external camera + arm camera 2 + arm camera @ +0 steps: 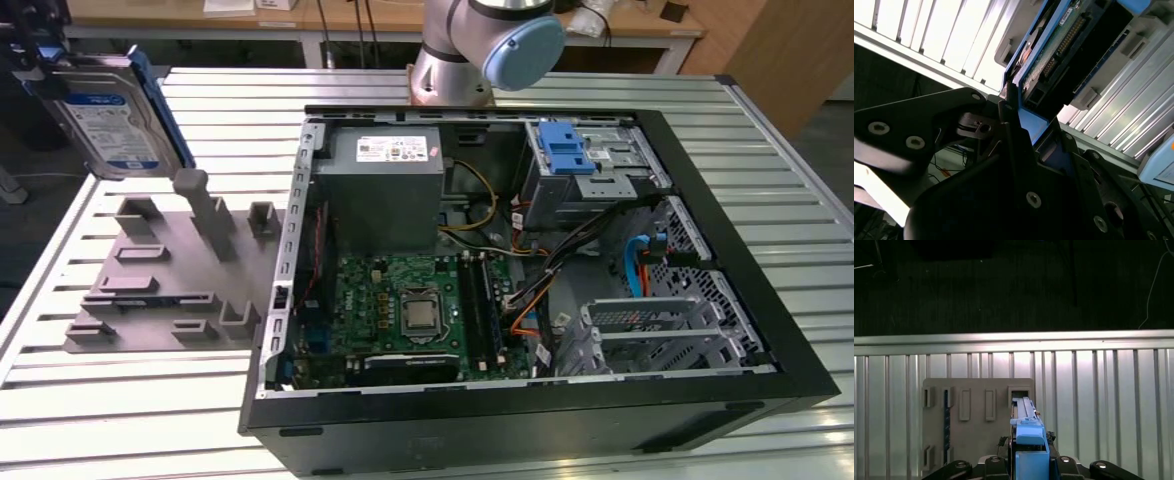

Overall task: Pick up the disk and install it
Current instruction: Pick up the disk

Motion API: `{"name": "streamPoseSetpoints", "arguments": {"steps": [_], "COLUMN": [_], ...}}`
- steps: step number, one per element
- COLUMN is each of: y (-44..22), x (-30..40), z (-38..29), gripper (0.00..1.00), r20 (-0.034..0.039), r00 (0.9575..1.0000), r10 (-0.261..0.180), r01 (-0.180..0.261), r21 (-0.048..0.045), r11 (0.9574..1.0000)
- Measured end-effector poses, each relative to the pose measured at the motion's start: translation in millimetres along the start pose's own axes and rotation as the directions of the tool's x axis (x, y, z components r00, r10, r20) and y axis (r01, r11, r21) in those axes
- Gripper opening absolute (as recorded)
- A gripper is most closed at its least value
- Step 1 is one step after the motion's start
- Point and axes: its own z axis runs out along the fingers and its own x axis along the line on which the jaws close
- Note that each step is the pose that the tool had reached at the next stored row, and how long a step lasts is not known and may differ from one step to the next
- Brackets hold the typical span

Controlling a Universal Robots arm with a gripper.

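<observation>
The disk (114, 115), silver with a blue-and-white label and a blue carrier frame, hangs tilted above the table at the exterior view's upper left. My gripper (38, 70) is shut on its upper end. In the first wrist view the disk (1026, 437) is seen edge-on between my fingers, over the slotted grey holder block (979, 420). The second wrist view has the disk's circuit-board side and connector (1064, 45) clamped by my black fingers (1010, 117).
The grey holder block (160, 290) lies on the slatted metal table beside the open computer case (287, 250). Inside the case are a motherboard (414, 305), a power supply (387, 190), cables and a drive bay with a blue latch (567, 150). The arm's base (474, 50) stands behind the case.
</observation>
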Motion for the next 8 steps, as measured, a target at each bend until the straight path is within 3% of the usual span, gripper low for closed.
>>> {"name": "streamPoseSetpoints", "arguments": {"steps": [8], "y": [0.1], "x": [-0.2], "z": [-5.4], "gripper": [0.36], "r20": [-0.0001], "r00": [1.0], "r10": [0.0], "r01": [0.0], "r21": [-0.0001], "r11": [1.0]}}
